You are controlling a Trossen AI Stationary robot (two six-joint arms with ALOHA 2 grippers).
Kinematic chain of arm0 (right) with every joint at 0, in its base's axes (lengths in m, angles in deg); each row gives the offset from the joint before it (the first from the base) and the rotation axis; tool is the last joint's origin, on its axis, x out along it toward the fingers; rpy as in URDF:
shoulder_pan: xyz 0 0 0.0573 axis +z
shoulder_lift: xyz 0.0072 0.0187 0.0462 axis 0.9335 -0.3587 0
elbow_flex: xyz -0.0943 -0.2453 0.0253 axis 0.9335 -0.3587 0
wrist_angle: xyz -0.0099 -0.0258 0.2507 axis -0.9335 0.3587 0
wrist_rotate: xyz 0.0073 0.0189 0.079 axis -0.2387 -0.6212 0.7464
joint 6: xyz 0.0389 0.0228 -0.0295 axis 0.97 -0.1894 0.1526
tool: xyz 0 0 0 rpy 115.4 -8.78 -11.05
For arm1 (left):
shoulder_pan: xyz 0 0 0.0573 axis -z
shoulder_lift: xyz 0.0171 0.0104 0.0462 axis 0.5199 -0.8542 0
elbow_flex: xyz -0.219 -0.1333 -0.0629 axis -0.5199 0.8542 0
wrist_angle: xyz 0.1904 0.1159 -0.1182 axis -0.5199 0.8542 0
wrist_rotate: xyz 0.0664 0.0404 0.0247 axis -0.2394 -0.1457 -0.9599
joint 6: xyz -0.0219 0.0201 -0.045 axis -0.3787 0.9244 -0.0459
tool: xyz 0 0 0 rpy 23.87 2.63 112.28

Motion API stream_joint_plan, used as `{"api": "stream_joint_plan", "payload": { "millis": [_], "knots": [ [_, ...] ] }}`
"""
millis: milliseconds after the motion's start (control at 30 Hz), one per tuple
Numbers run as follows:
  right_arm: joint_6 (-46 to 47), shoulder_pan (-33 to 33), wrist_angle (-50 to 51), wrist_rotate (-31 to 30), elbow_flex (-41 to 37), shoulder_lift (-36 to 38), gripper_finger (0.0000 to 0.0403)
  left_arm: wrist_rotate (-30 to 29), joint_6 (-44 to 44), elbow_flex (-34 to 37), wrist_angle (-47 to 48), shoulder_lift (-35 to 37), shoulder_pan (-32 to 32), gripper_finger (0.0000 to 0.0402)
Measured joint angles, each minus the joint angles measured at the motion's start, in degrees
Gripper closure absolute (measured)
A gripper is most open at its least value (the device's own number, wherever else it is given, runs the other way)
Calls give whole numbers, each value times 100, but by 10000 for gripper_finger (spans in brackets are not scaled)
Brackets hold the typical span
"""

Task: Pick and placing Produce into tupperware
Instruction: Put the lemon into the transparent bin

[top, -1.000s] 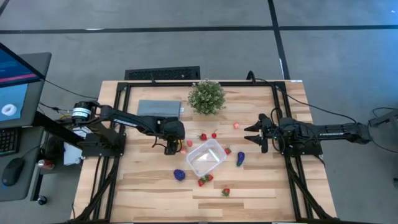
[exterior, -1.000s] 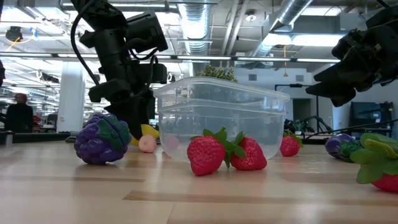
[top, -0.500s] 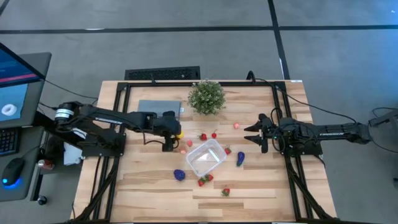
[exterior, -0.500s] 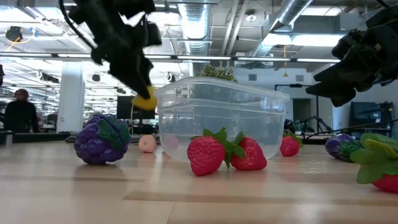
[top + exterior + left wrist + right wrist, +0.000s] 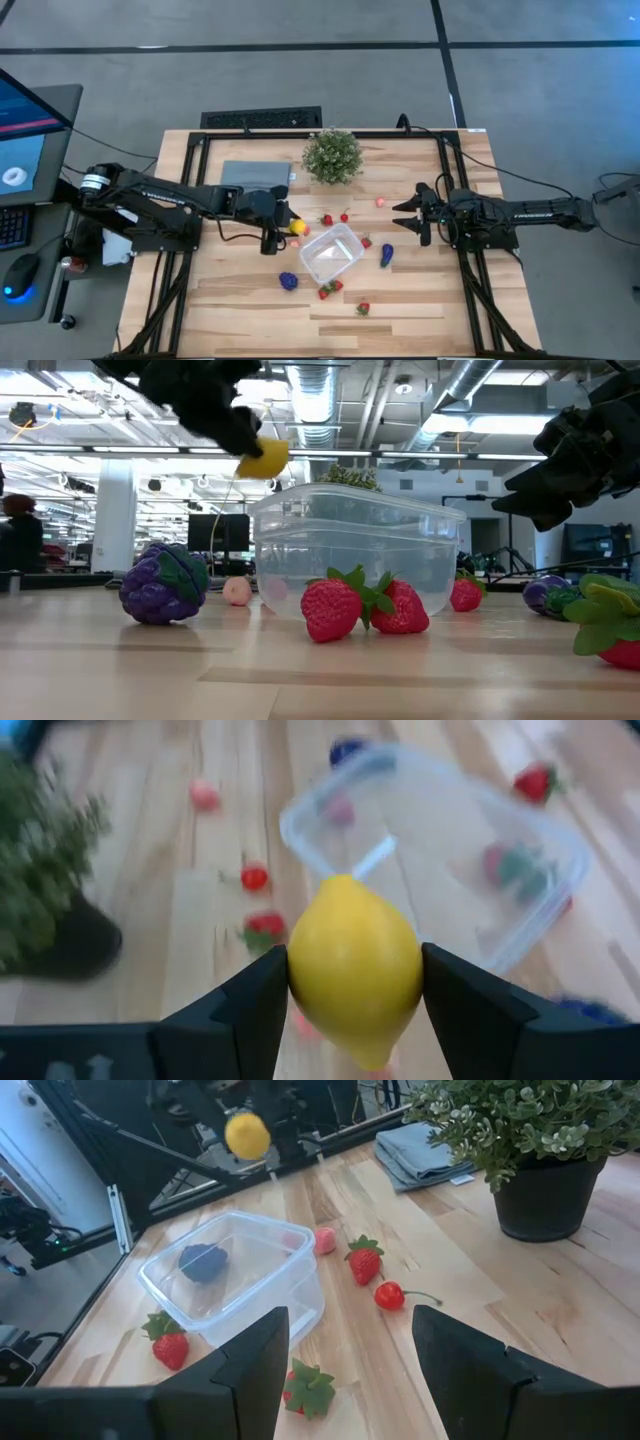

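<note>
The tupperware [image 5: 331, 252], empty, is set near the middle of the worktop [image 5: 420, 300]. Just off its left rim the yellow piece [image 5: 297, 227] is held aloft, clamped across its middle by the left gripper [image 5: 352, 982]. It is judged light, stiff and smooth-skinned. The right gripper [image 5: 404, 219] is parked partly open near the right edge.

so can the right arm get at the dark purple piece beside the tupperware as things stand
Probably yes: the right end effector is open and empty, and the dark purple piece lies on bare table nearby, clear of the tupperware.
</note>
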Motion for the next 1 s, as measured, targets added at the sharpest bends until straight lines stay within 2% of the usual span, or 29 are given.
{"api": "stream_joint_plan", "payload": {
  "millis": [267,467,1000],
  "knots": [
    [1,1,-11,10,0,2,165,342,305,-3,-739,-127,5,200],
    [2,2,-29,16,0,-24,164,632,433,-48,-1071,-604,5,200],
    [4,4,-11,11,0,-69,164,1253,1034,-1218,-1066,-1973,5,200]
  ]
}}
